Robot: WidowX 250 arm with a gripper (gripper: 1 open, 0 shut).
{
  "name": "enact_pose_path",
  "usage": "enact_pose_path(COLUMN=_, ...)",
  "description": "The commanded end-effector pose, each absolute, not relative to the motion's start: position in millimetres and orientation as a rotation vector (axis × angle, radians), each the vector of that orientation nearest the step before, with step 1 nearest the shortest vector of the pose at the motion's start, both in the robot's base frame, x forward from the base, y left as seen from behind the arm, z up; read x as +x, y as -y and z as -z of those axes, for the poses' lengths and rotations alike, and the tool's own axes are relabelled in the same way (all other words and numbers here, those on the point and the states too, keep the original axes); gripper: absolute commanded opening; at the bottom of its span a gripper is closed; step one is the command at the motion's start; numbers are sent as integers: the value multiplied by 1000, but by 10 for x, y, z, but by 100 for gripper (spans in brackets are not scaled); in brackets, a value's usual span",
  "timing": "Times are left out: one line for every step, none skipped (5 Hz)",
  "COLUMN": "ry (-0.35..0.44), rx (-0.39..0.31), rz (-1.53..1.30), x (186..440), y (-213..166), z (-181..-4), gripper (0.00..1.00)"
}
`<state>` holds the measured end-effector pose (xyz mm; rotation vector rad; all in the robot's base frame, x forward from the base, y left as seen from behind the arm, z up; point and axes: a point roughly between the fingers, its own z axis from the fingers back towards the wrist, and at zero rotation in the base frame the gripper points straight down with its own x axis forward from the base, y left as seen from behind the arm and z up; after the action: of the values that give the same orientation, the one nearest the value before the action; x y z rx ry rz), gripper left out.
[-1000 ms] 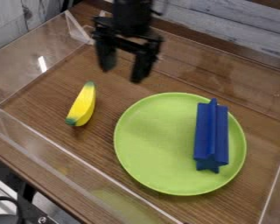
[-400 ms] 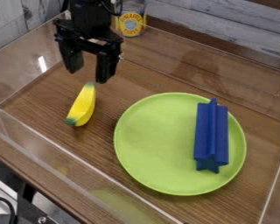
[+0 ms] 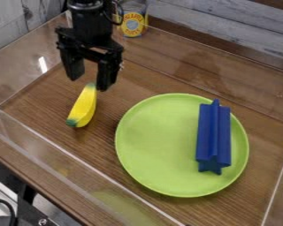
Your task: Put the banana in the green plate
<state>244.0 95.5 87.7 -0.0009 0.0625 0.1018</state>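
Jaws spread wide, nothing between them: the gripper point(image 3: 89, 76) hangs pointing straight down with its two black fingers point(image 3: 106, 75) parted, poised just above the upper end of the banana point(image 3: 82, 106). That spread looks chosen to straddle the fruit's narrow body, and the downward pose suits a pick from above.

The banana lies flat on the wooden table point(image 3: 203, 66), its length running roughly from one o'clock down to seven o'clock, its darker green tip at the low end. It is not held and not yet in the dish. From the gripper it lies at about six o'clock, just below the fingertips; whether the tips already brush its top end I cannot tell from this angle.

Out at about four o'clock from the banana is the green plate point(image 3: 156, 146), close by but not touching it. A blue ridged block point(image 3: 212, 134) lies on the plate's right part, leaving the left part bare, the likely landing spot.

Clear acrylic walls point(image 3: 26, 141) ring the workspace. At twelve o'clock a small yellow-labelled container point(image 3: 133, 25) is partly hidden behind the arm; its label is too small to read.
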Motion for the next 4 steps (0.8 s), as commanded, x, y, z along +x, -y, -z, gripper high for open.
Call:
enact_pose_path(ry=-38, rx=12, rz=-109, x=2446, y=-1018, z=-894, gripper=100)
enact_pose_path(ry=-50, rx=11, rz=-107, x=2429, y=-1030, z=-835, gripper=100)
enact_pose_path(ry=-58, rx=8, rz=-105, x=2420, y=-1057, z=-772, gripper=100)
enact_pose_path(ry=-62, rx=3, rz=-103, x=2408, y=-1090, z=-711, gripper=100)
